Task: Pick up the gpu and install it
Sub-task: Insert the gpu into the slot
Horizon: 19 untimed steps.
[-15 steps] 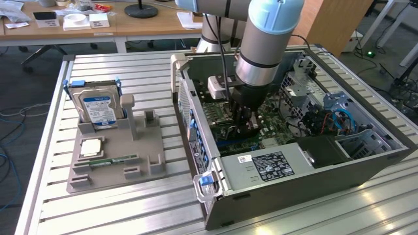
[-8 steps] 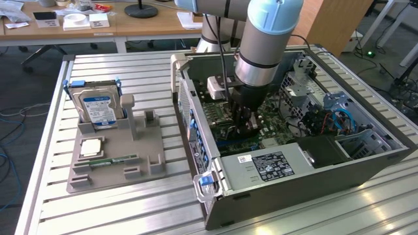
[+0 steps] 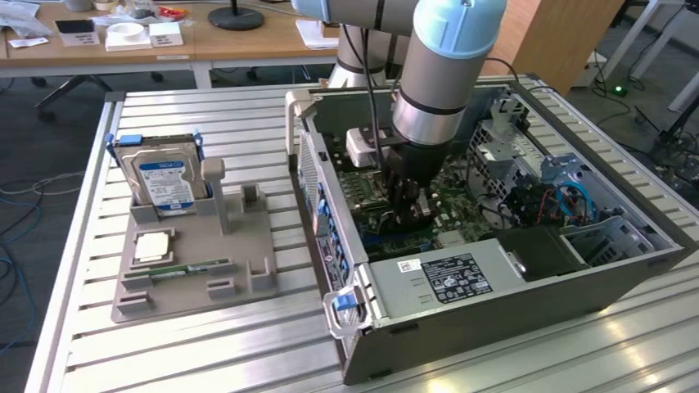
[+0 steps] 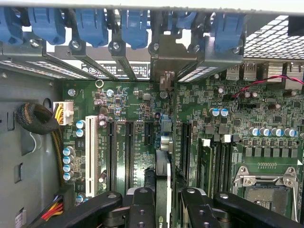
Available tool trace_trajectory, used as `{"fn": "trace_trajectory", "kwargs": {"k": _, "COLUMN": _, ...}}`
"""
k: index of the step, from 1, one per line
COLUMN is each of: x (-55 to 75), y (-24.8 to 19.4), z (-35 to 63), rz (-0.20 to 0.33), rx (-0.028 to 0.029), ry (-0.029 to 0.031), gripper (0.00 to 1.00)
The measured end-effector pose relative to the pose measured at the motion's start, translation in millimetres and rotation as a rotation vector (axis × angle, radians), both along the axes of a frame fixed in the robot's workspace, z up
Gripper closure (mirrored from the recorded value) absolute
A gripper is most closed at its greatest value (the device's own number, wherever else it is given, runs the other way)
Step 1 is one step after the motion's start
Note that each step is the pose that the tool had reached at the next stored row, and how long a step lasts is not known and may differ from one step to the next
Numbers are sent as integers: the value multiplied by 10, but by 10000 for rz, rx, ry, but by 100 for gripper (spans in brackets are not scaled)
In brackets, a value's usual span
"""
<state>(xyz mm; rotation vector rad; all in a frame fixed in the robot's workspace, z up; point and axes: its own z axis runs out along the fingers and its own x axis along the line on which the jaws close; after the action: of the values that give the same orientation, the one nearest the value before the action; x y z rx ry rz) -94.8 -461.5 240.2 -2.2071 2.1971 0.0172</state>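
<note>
Inside an open computer case (image 3: 611, 270) on a slatted metal table (image 3: 218, 352), a single robot arm (image 3: 443, 74) reaches down over the green motherboard (image 4: 137, 102). Its gripper (image 4: 168, 202) is clamped on the graphics card (image 4: 163, 171), which stands on edge between the two black fingers (image 4: 142, 209). The card's long axis runs from the gripper toward the case's rear wall, in line with the black expansion slots (image 4: 128, 147); its silver end bracket (image 4: 166, 59) points at the row of blue slot clips (image 4: 135, 26), six of them in the wrist view. Seen edge-on, the card is a thin green board with a black cooler on one face.

Beside the case, on the exterior view's left, a grey parts holder (image 3: 191, 262) carries one hard drive (image 3: 164, 176) with a blue-and-white label, one narrow green memory stick (image 3: 180, 270) and one square processor chip (image 3: 153, 246).
</note>
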Motion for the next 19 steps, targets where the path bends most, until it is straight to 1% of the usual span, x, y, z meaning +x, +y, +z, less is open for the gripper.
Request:
{"fn": "trace_trajectory", "kwargs": {"k": 3, "x": -2, "y": 0, "z": -12, "rz": 0, "rx": 3, "ry": -2, "gripper": 74}}
{"fn": "trace_trajectory", "kwargs": {"k": 19, "x": -21, "y": 0, "z": -11, "rz": -1, "rx": -1, "ry": 0, "gripper": 74}}
